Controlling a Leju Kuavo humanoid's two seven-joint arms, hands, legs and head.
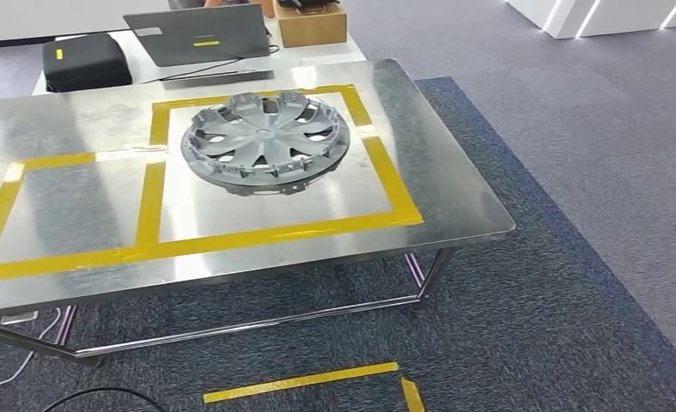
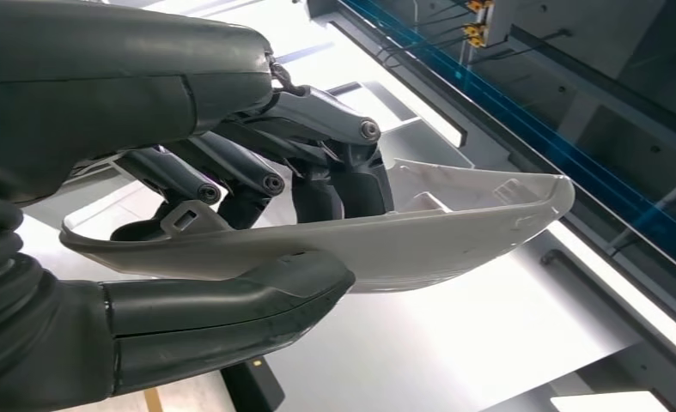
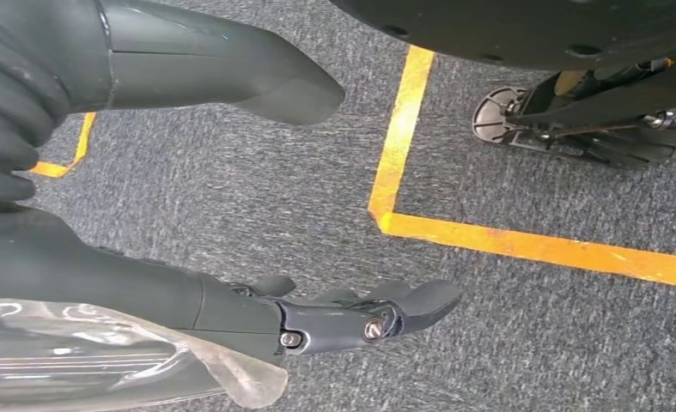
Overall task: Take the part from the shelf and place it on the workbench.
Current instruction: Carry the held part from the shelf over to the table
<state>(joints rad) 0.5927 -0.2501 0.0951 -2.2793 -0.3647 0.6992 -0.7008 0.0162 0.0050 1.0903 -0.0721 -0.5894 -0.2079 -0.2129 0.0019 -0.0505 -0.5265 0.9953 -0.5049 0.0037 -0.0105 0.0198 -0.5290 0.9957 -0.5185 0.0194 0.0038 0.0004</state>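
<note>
My left hand (image 2: 231, 232) grips the part (image 2: 454, 232), a pale grey curved plastic shell: the thumb lies under its outer wall and the dark fingers (image 2: 343, 172) curl over its rim into the hollow. The part is held in the air, clear of any surface.

In the head view, the workbench (image 1: 454, 206) is a polished steel table marked with yellow tape rectangles (image 1: 149, 197). A grey wheel cover (image 1: 265, 142) lies flat inside the right rectangle, toward its far edge. Beyond the far edge of the workbench stand a black case (image 1: 85, 60), an open laptop (image 1: 201, 36) and a cardboard box (image 1: 313, 24).

My right hand (image 3: 317, 318) hangs over grey carpet (image 3: 257, 206) crossed by yellow floor tape (image 3: 403, 129). It holds nothing; thumb and fingers are apart.
</note>
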